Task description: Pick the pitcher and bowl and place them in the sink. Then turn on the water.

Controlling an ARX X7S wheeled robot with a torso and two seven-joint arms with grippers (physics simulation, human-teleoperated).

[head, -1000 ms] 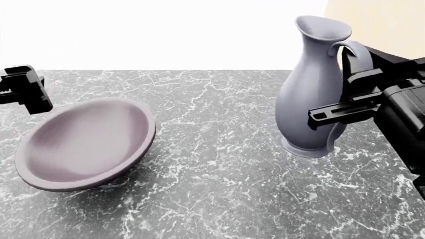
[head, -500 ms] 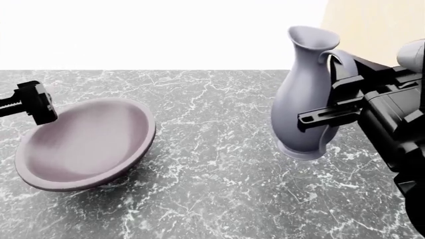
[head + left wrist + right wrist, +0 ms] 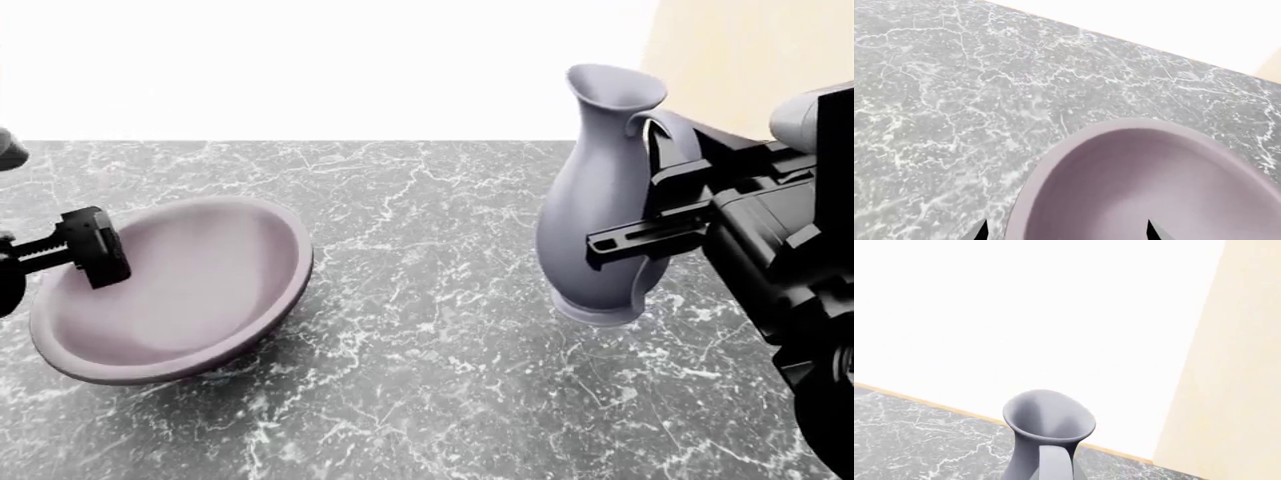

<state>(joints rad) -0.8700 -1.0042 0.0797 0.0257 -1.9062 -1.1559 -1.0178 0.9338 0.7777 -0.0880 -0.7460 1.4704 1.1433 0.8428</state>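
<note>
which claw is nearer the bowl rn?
Left. The left claw hangs over the bowl at its left rim, one finger to either side of that rim. The right claw is across the counter, at the pitcher.

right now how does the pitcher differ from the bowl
The pitcher is tall and narrow with a flared spout and looped handle; the bowl is wide, shallow and open. The pitcher looks lavender-grey, the bowl more mauve with a darker outside. The right claw is at the pitcher's belly and handle, while the left claw sits over the bowl's rim. Both are matte and over the marble counter.
</note>
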